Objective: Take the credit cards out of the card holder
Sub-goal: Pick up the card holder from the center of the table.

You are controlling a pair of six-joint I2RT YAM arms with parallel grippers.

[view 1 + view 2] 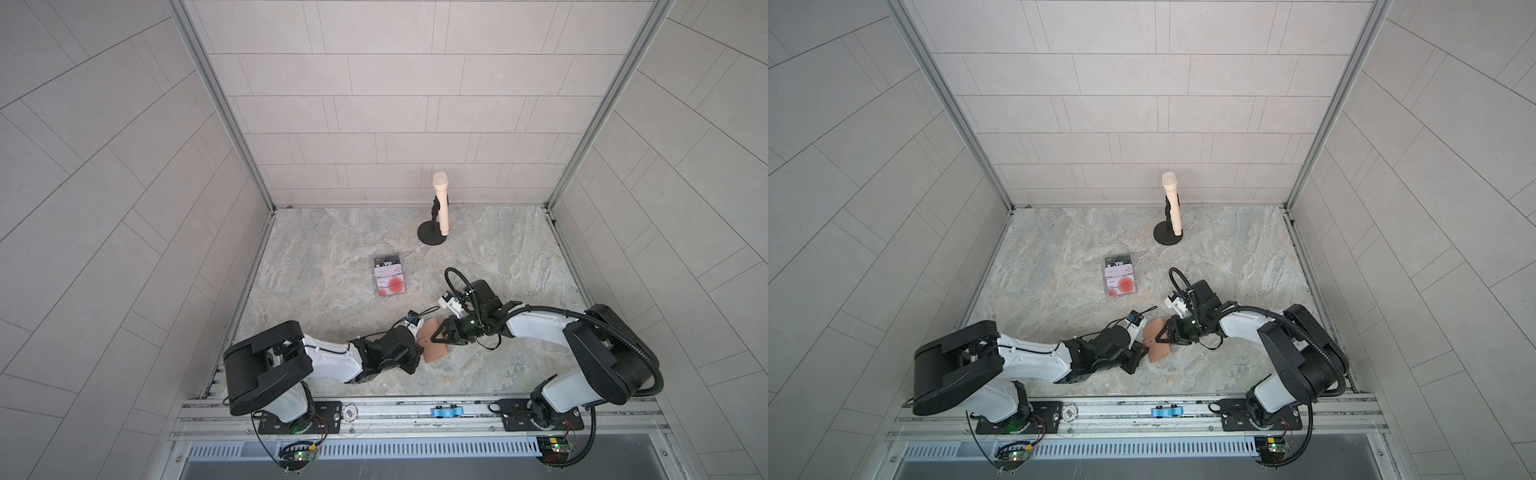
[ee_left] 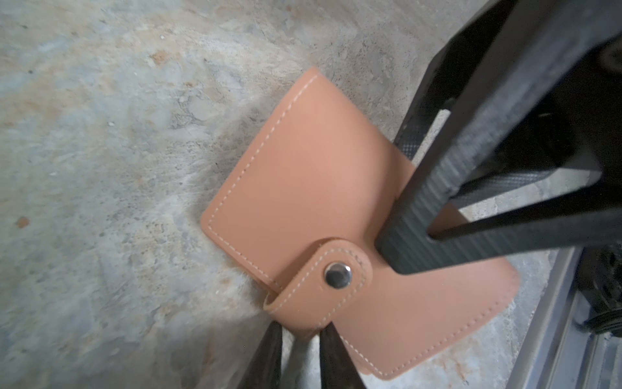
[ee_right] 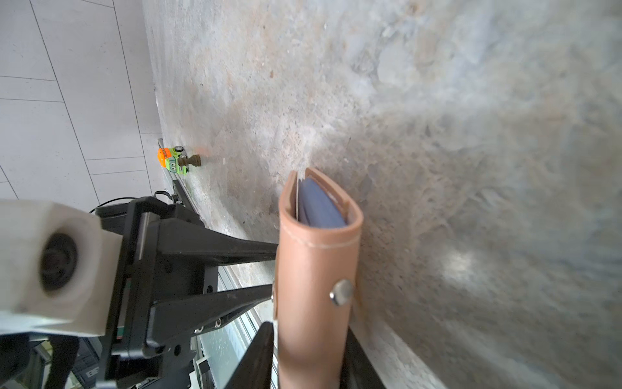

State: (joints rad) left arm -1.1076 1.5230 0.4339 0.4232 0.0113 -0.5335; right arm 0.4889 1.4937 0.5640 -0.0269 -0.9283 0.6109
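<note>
One card holder [image 1: 436, 354], desk [image 1: 332, 249] 6 o'clock, fastened shut; left pincer [image 2: 301, 326] narrow on tab [image 2: 336, 256], right pincer [image 3: 309, 336] clamped across body. Three credit cards [image 1: 389, 276] in clear box [image 1: 374, 286], 11 o'clock. Step likely opening; next needs tab unsnapped.

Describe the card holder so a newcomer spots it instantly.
On the marble tabletop, look toward the robot's side, where both arms meet. Between the left gripper and right gripper is the card holder: a tan leather booklet with a silver snap tab, unlike the clear box of cards farther back.
</note>
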